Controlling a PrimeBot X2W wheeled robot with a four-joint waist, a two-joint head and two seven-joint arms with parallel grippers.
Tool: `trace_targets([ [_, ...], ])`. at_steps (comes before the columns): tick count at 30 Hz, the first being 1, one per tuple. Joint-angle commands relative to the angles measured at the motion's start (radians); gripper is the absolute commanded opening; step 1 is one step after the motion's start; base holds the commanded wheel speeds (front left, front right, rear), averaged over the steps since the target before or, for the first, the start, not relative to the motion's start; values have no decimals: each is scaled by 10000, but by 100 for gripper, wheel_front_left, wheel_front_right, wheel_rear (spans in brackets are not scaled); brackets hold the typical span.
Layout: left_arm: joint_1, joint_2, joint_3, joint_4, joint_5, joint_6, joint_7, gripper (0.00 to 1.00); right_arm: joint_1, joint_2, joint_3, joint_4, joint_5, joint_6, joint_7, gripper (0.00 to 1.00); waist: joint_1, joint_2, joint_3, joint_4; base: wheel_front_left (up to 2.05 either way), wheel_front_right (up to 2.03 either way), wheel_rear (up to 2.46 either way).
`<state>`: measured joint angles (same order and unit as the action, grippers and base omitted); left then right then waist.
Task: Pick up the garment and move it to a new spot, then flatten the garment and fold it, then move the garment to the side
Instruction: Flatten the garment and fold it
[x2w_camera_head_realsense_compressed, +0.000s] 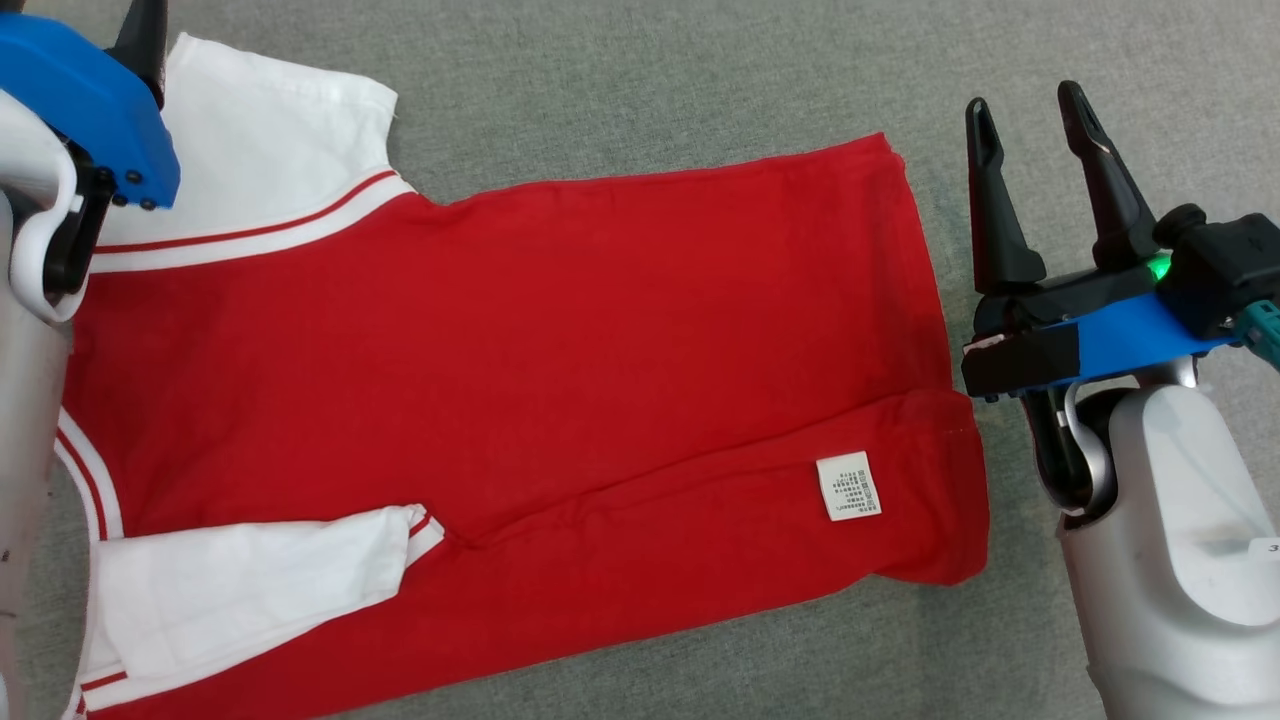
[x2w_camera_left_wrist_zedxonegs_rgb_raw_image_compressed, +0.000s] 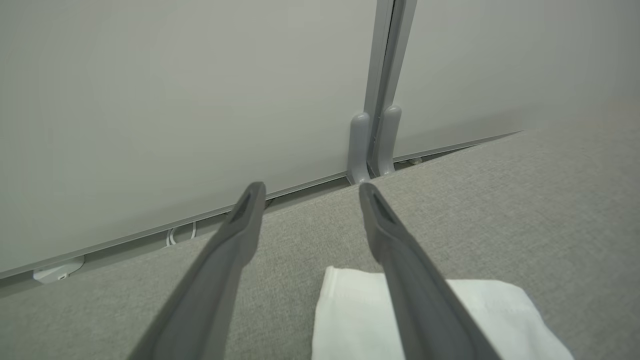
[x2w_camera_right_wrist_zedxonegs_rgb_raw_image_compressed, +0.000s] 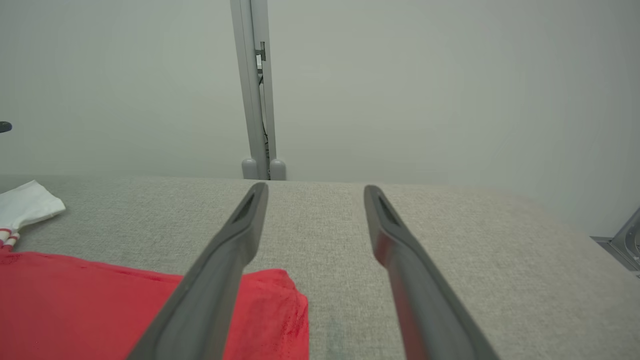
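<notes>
Red-and-white shirt (x2w_camera_head_realsense_compressed: 500, 350) is lying flat; right gripper (x2w_camera_head_realsense_compressed: 1024, 98) is hovering wide open beside its hem, left gripper (x2w_camera_left_wrist_zedxonegs_rgb_raw_image_compressed: 307, 192) gaping over probably a sleeve (x2w_camera_left_wrist_zedxonegs_rgb_raw_image_compressed: 350, 320).

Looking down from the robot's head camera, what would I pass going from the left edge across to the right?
left arm → the garment's white sleeve → red body → white label → right gripper, open beside the hem
</notes>
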<state>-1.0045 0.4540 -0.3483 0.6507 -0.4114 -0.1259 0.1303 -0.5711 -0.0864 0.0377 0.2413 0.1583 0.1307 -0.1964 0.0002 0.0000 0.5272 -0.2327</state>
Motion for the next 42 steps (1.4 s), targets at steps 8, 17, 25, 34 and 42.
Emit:
trace_targets([
  [8, -456, 509, -1236, 1085, -1118, -44, 942, 100, -491, 35, 162, 176, 120, 1, -187, 100, -2, 0, 475, -307, 0, 0, 0],
  [17, -493, 610, -2424, 1450, -2167, -45, 1503, 31, -713, -127, 369, 575, 257, 1, 40, 100, -2, 0, 583, -342, 0, 0, 0],
  [25, -942, 521, -2967, 1572, -2401, -43, 581, 0, -1010, -754, 835, 1169, 470, 1, 1455, 100, -2, 0, 271, -85, 0, 0, 0],
  [34, -1261, 130, -3597, 1372, -2695, -43, -266, 0, -1224, -1358, 1298, 1839, 617, 1, 2783, 100, -2, 0, 184, 680, 0, 0, 0],
  [42, -1443, -85, -4012, 1392, -2934, -43, -735, 0, -1401, -1578, 1408, 2789, 526, 1, 3650, 26, -2, 0, 143, 1086, 0, 0, 0],
])
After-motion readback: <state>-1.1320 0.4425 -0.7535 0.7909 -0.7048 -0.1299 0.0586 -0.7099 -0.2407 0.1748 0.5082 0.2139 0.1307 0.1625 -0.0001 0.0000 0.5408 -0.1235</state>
